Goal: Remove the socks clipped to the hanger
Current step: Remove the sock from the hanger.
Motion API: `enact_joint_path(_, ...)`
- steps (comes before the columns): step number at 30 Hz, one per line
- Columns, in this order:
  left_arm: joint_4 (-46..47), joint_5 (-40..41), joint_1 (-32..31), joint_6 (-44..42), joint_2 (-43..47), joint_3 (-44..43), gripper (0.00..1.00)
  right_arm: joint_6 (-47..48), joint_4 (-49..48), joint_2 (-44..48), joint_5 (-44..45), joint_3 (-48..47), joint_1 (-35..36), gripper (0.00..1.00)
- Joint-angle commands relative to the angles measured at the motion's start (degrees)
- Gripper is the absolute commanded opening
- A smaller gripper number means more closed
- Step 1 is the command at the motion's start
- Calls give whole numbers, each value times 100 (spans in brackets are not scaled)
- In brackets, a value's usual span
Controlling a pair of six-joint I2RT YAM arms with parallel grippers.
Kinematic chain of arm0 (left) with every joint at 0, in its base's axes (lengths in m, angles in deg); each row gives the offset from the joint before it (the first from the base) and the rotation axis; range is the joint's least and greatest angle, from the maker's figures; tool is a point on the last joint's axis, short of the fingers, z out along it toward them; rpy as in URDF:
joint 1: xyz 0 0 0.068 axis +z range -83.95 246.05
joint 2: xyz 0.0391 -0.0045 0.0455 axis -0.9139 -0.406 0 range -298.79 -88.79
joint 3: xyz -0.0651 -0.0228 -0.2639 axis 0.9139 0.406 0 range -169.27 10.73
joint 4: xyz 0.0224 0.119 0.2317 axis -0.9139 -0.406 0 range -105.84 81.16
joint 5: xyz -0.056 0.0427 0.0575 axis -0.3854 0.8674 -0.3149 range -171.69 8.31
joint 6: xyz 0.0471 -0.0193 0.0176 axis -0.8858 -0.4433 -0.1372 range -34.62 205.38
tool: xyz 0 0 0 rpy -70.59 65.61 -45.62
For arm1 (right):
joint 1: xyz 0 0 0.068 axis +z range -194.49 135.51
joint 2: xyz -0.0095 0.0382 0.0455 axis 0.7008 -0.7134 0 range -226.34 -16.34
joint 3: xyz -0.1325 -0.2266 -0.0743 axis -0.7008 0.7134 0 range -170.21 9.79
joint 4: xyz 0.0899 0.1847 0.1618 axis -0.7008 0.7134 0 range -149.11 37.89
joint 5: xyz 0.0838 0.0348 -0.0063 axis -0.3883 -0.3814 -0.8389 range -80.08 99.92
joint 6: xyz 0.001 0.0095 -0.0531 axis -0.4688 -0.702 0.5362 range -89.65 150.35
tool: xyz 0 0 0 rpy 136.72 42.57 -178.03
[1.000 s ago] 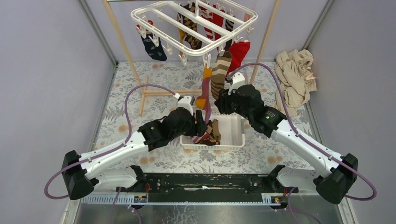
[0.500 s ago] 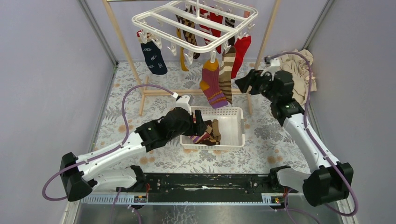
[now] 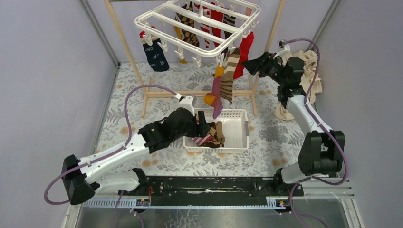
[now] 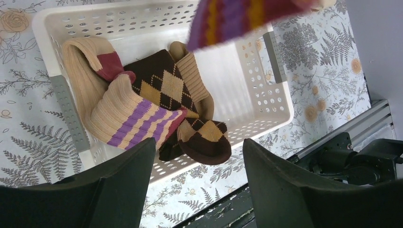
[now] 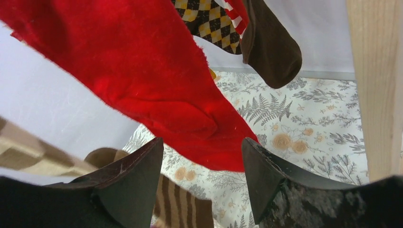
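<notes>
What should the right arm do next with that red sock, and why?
Probably ease the right gripper forward and close on the red sock: its jaws are open right in front of it, and it hangs from the hanger.

I'm showing white shells and black joints on my left arm (image 3: pixel 119 153) and right arm (image 3: pixel 302 114), purple cables (image 3: pixel 125 111) looping off both.

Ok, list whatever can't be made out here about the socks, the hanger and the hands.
- Top view: the hanger's far side is too small and crossed by bars; socks left cannot be counted.
- Right wrist view: the top edge cuts off where the red sock is clipped; contact with the right hand unclear.
- Left wrist view: the hanging striped sock is blurred and cut off above.
- The basket's pile hides its own count.
</notes>
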State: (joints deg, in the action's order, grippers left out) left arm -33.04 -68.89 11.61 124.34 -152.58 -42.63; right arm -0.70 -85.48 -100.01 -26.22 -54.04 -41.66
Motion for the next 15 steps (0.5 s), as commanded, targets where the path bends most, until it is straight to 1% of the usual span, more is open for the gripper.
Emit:
enact_joint_path(1, 42, -107, 76, -212, -51, -156, 75, -83, -722, -324, -230, -459, -3, 69)
enact_joint_path(4, 42, -163, 104, -276, -88, -174, 75, 11, -844, -603, -213, -595, -4, 70)
enact_joint_path(6, 43, -206, 124, -302, -105, -179, 75, -24, -1026, -816, -381, -723, -3, 71)
enact_joint_path(9, 55, -286, 157, -360, -146, -188, 74, -344, -1511, -1205, -853, -950, -2, 71)
enact_joint_path(11, 56, -309, 177, -386, -180, -192, 74, -736, -1843, -1410, -1202, -1066, 3, 70)
enact_joint_path(13, 65, -334, 194, -393, -210, -207, 74, -670, -1811, -1216, -941, -823, -4, 71)
enact_joint_path(15, 93, -351, 200, -389, -237, -201, 74, -182, -1285, -734, -192, -412, 1, 71)
